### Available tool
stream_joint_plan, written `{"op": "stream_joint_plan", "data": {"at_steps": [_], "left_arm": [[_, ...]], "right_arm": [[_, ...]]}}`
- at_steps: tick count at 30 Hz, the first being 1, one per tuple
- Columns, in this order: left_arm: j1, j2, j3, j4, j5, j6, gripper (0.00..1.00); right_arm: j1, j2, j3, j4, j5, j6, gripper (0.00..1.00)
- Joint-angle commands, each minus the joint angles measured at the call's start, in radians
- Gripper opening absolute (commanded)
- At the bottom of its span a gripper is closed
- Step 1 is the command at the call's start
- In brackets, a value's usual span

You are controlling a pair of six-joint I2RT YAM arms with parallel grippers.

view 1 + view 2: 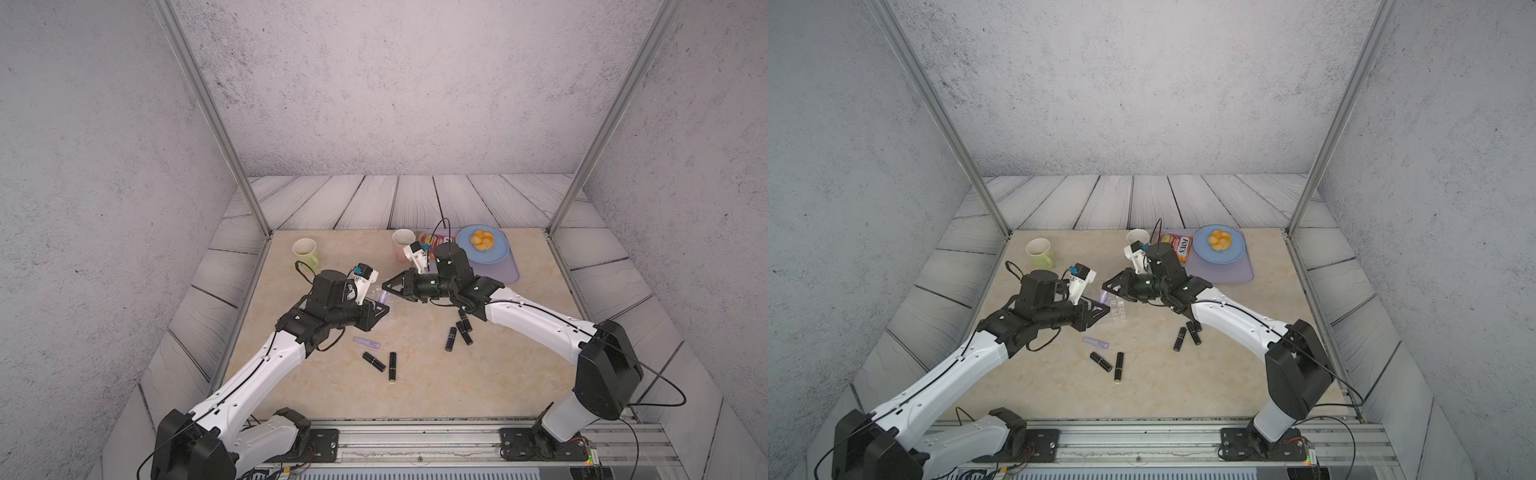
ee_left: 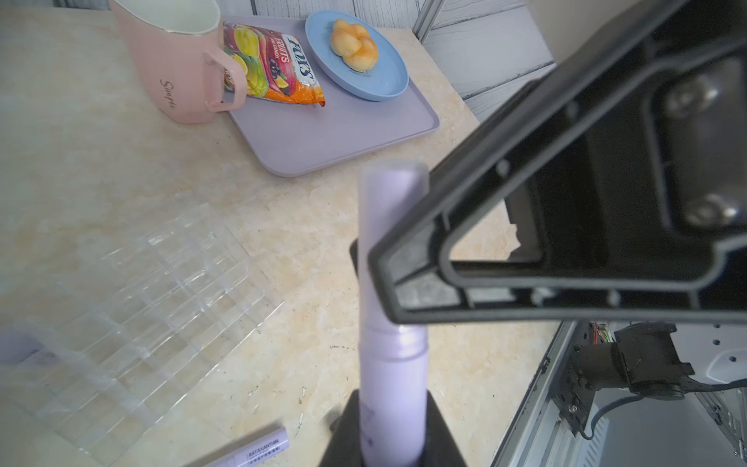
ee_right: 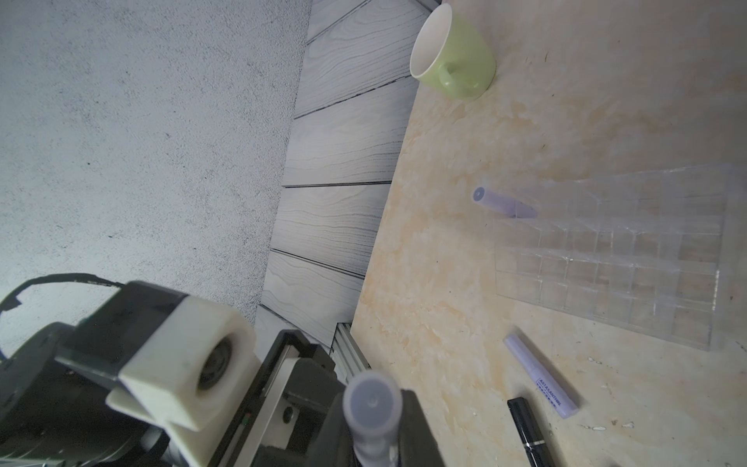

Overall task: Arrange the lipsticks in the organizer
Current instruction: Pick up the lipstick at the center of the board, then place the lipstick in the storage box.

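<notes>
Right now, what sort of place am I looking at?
Likely a robot test booth: two robot arms bolted to a metal rail, grey wall panels on an aluminium frame, and household props like a green mug and a bun on a plate.

Lilac lipstick (image 3: 371, 398) in right tool (image 3: 374, 442)

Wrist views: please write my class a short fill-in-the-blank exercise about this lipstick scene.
1. The left tool and the right tool both grip one ___ lipstick.
2. The bun lies on a ___ plate.
3. The mug beside the snack bag is ___.
Missing words: lilac; blue; pink.
</notes>
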Motion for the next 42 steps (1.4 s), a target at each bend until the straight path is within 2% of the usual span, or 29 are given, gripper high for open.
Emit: {"op": "stream_joint_plan", "data": {"at_steps": [1, 2, 3, 5, 7, 9, 11, 14, 15, 17, 20, 23, 29, 42], "left_arm": [[-0.011, -0.007, 0.041, -0.012, -0.025, 0.026, 0.00], [-0.011, -0.006, 0.046, -0.019, -0.044, 0.022, 0.01], [-0.010, -0.007, 0.052, -0.029, -0.068, 0.015, 0.09], [-0.009, -0.020, 0.067, -0.060, -0.176, -0.022, 0.36], [0.005, -0.050, 0.079, -0.093, -0.265, -0.059, 0.53], [0.031, -0.075, 0.098, -0.133, -0.317, -0.080, 0.64], [0.070, -0.079, 0.132, -0.198, -0.393, -0.098, 0.71], [0.187, -0.023, 0.206, -0.339, -0.503, -0.163, 0.73], [0.254, 0.013, 0.237, -0.397, -0.511, -0.189, 0.73], [0.342, 0.055, 0.264, -0.443, -0.484, -0.220, 0.71], [0.425, 0.065, 0.246, -0.421, -0.439, -0.253, 0.70], [0.455, 0.053, 0.213, -0.377, -0.432, -0.270, 0.69], [0.467, 0.059, 0.177, -0.356, -0.411, -0.272, 0.68], [0.469, 0.056, 0.161, -0.341, -0.397, -0.268, 0.67]], "right_arm": [[-0.001, 0.005, -0.005, 0.053, 0.003, 0.033, 0.15], [-0.003, 0.003, -0.009, 0.063, 0.009, 0.040, 0.14], [-0.005, 0.003, -0.014, 0.076, 0.018, 0.048, 0.13], [-0.023, 0.003, -0.022, 0.111, 0.043, 0.059, 0.10], [-0.053, 0.007, -0.026, 0.144, 0.089, 0.067, 0.08], [-0.079, 0.013, -0.026, 0.168, 0.171, 0.048, 0.07], [-0.078, 0.021, -0.021, 0.182, 0.282, -0.035, 0.06], [-0.030, 0.065, -0.004, 0.197, 0.466, -0.216, 0.03], [0.000, 0.093, 0.013, 0.196, 0.565, -0.297, 0.02], [0.056, 0.141, 0.049, 0.193, 0.677, -0.436, 0.02], [0.129, 0.219, 0.103, 0.214, 0.783, -0.592, 0.02], [0.178, 0.294, 0.134, 0.278, 0.830, -0.680, 0.01], [0.206, 0.439, 0.231, 0.282, 0.833, -0.687, 0.01], [0.211, 0.566, 0.346, 0.247, 0.809, -0.680, 0.01]]}}
